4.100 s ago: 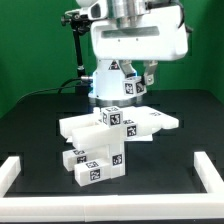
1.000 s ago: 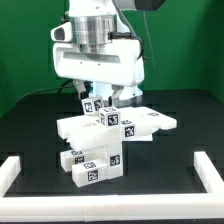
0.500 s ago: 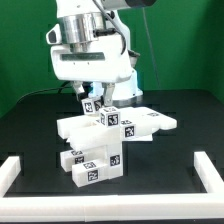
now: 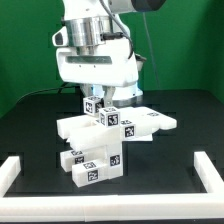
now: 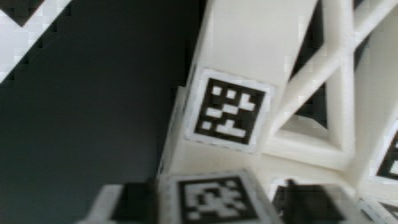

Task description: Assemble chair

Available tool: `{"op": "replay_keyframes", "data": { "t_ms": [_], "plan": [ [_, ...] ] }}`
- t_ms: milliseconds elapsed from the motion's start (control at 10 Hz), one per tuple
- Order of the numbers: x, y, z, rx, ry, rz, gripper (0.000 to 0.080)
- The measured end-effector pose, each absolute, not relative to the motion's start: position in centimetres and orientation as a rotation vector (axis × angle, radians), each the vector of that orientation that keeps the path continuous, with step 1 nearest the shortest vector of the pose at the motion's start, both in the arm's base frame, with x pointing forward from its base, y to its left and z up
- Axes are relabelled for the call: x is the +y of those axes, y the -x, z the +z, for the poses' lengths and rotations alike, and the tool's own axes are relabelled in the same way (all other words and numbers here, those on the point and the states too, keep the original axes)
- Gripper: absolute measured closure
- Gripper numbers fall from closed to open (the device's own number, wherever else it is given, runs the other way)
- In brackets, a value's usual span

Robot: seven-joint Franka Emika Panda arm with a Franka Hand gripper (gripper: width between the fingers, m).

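Note:
The chair parts lie in a pile at mid-table: a wide white slab [image 4: 135, 126], a tagged cube [image 4: 112, 118] on it, and tagged blocks [image 4: 95, 166] in front. My gripper [image 4: 93, 105] hangs low over the pile's back left and is shut on a small white tagged block [image 4: 92, 102]. In the wrist view the gripper [image 5: 214, 203] has that tagged block [image 5: 212, 197] between its two fingers [image 5: 135, 203]. Just past it stands a white frame part [image 5: 267, 90] with a tag and open struts.
Low white border rails run along the exterior view's left [image 4: 14, 171], right [image 4: 207, 172] and front edges of the black table [image 4: 180, 150]. A green backdrop stands behind. The arm's large white hand [image 4: 95, 55] hides part of the arm's base and the backdrop.
Since 4.1 s ago the arm has come down and toward the exterior view's left with the small tagged block. In the last second it only shifted slightly sideways.

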State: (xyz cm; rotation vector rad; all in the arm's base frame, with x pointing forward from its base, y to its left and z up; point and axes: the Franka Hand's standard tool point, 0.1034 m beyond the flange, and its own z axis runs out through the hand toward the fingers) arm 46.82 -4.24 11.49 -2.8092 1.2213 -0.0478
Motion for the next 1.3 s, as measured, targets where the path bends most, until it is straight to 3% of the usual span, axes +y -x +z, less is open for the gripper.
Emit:
{"op": "replay_keyframes", "data": {
  "t_ms": [700, 1300],
  "plan": [
    [-4.18, -46.81, 11.44, 1.468, 2.682, -0.036, 0.0514],
    [-4.19, -47.2, 11.38, 2.275, 2.002, -0.012, 0.0512]
  ]
}}
